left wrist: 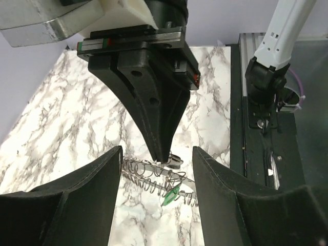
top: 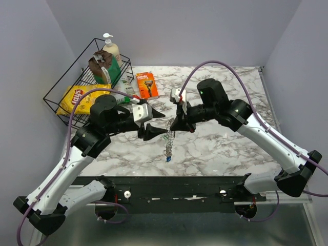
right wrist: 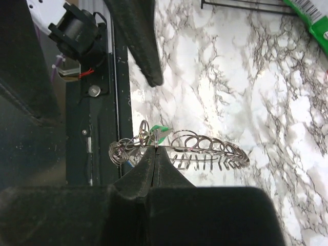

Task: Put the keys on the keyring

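My right gripper point(top: 174, 123) is shut on the keyring point(top: 169, 141), a grey wire coil ring that it holds in the air above the marble table. In the right wrist view the fingertips point(right wrist: 155, 154) pinch the ring's wire point(right wrist: 210, 148). A green-tagged key point(right wrist: 162, 131) hangs on the ring by the pinch, and a blue tag point(top: 168, 159) dangles at its low end. My left gripper point(top: 160, 124) is open, its fingers either side of the ring point(left wrist: 146, 177) and not touching it. The green tag point(left wrist: 170, 195) shows between them. The slim silver key and red tag cannot be made out.
A black wire basket point(top: 57, 111) at the back left holds a yellow chips bag point(top: 77, 97), a green pack and a soap bottle point(top: 109, 48). An orange razor pack point(top: 147, 84) lies beside it. A black rail point(top: 174, 187) runs along the near table edge.
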Robot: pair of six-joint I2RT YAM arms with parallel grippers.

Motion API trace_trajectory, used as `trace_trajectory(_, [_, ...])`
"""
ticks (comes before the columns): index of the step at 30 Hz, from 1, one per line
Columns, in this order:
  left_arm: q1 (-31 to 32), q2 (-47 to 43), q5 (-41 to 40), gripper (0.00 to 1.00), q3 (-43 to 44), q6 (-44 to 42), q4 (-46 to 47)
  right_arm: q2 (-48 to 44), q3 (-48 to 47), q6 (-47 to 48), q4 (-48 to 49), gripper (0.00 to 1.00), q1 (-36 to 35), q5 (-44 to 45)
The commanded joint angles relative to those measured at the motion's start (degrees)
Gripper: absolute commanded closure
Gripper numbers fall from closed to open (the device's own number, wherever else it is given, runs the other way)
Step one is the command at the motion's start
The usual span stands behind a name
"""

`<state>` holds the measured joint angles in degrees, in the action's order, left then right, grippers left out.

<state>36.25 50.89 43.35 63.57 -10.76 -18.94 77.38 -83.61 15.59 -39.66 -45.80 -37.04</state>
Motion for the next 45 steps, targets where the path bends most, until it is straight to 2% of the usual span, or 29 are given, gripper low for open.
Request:
trace_trajectory(1, [0.2,3.3,0.3,0.39,3.2,-4.3,-9.8,0.0,-2.5,1.9,-4.2,1.00,-0.3,2.1])
trace_trajectory(4, [0.2,4.8,1.1,0.48,3.0,-4.4,-9.5,0.3,-2.6,2.1,-4.8,0.99,-0.3,2.1])
trace_trajectory(11, [0.2,7.2,2.3,0.58,1.3,-4.5,-7.1,-0.7,-1.6,2.2,-3.5,0.99,-0.3,1.4])
trace_trajectory(15, [0.2,8.3,4.4,0.62,0.9,-4.0,-5.9,-0.8,-1.4,2.2,-3.1,0.99,-0.3,1.0])
trace_trajectory(25, [0.2,9.8,4.7,0.62,0.2,-3.9,-5.3,-1.9,-0.6,2.1,-1.9,1.00,-0.3,1.3])
trace_trajectory(29, [0.2,10.3,4.6,0.74,0.1,-4.1,-5.6,-2.2,-0.2,1.8,-1.5,1.00,-0.3,1.6])
trace_trajectory(36, [0.2,11.2,5.1,0.86,0.3,-4.2,-6.2,-2.9,0.5,1.3,0.1,0.99,-0.3,1.7])
trace_trajectory(37, [0.2,11.4,5.3,0.89,0.5,-4.2,-6.2,-2.9,0.6,1.3,0.2,1.00,-0.3,1.8])
trace_trajectory(38, [0.3,11.7,5.6,0.98,0.6,-4.1,-6.3,-3.1,0.7,1.2,0.4,1.00,-0.3,1.8])
trace_trajectory(45, [0.2,10.1,5.9,1.00,-1.6,-0.7,-1.6,-4.0,2.0,0.5,2.6,0.99,-0.3,2.2])
